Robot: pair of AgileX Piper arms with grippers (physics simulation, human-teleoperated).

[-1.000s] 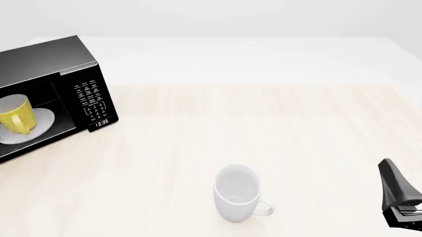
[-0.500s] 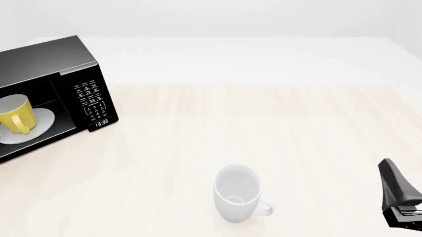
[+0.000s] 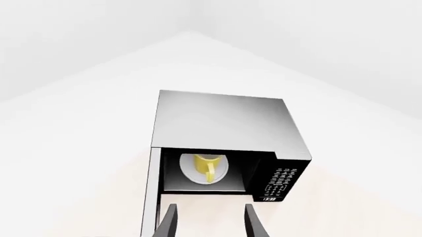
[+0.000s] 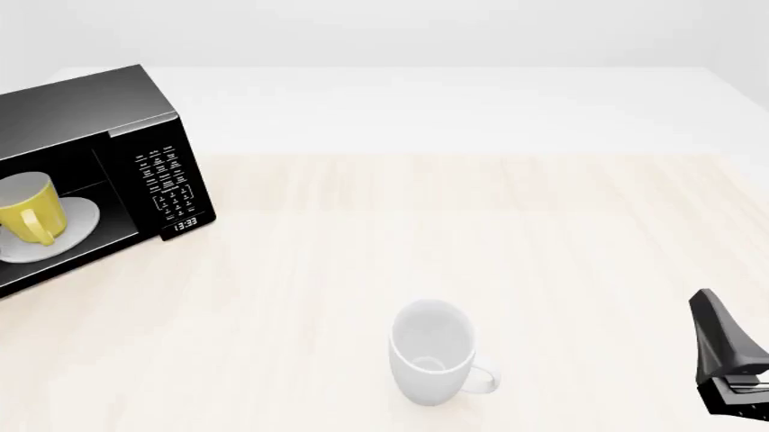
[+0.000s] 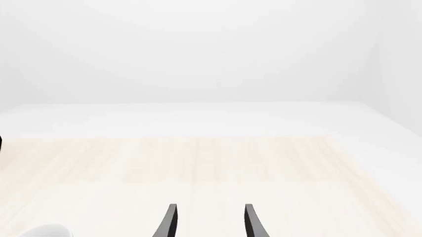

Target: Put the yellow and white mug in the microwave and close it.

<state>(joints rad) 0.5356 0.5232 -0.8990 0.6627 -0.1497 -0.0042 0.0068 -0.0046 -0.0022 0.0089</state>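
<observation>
Left pincer (image 3: 209,223) hangs apart and empty facing the microwave; the front view doesn't show it at all. My right pincer (image 5: 209,222) is spread too, holding nothing, half cut off at the frame's edge. Biggest thing, the microwave (image 4: 103,171), runs off-frame left, door swung wide. Inside on the turntable plate (image 4: 72,225) sits the yellow and white mug (image 4: 27,211). A white mug (image 4: 433,351) stands on the surface (image 4: 541,252).
</observation>
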